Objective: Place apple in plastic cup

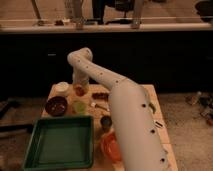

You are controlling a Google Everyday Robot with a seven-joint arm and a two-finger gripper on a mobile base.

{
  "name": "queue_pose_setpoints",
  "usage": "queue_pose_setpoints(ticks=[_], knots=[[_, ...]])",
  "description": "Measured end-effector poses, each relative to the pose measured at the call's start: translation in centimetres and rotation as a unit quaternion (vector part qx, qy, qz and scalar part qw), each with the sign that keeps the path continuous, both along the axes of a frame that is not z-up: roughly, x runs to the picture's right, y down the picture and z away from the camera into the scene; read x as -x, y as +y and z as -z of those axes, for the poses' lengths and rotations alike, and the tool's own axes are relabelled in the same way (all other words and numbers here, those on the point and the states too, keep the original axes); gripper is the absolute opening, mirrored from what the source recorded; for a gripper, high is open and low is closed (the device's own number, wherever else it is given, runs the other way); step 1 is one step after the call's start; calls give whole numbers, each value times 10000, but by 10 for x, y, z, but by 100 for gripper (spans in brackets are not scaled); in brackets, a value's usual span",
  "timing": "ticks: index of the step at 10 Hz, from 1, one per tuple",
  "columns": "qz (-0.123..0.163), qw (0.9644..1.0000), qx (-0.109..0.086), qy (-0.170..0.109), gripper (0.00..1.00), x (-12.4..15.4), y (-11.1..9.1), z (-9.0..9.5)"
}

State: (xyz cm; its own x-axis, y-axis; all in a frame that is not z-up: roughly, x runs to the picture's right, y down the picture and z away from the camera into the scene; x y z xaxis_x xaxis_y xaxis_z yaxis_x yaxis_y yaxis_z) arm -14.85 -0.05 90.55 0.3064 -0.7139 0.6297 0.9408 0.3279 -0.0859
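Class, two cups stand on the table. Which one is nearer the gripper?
The pale green plastic cup, just camera-side of the gripper, which is shut on the apple. The grey metal cup stands farther away, by the green tray.

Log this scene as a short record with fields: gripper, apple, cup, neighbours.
gripper: shut on the apple, low over the far side of the table
apple: in the gripper, not in the cup
plastic cup: upright on the table, just nearer the camera than the apple
neighbours: white container, dark bowl, green tray, grey metal cup
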Motion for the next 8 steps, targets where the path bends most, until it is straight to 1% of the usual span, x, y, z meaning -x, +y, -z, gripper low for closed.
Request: queue_pose_setpoints(ticks=[2, 4, 6, 7, 8], knots=[[-74, 9999, 21, 107, 0, -4, -3, 11], [-156, 9997, 38, 193, 0, -6, -4, 17], [-255, 9991, 119, 314, 0, -11, -3, 26], [-278, 9989, 151, 341, 0, -12, -3, 30], [-312, 9987, 225, 333, 0, -13, -1, 34]])
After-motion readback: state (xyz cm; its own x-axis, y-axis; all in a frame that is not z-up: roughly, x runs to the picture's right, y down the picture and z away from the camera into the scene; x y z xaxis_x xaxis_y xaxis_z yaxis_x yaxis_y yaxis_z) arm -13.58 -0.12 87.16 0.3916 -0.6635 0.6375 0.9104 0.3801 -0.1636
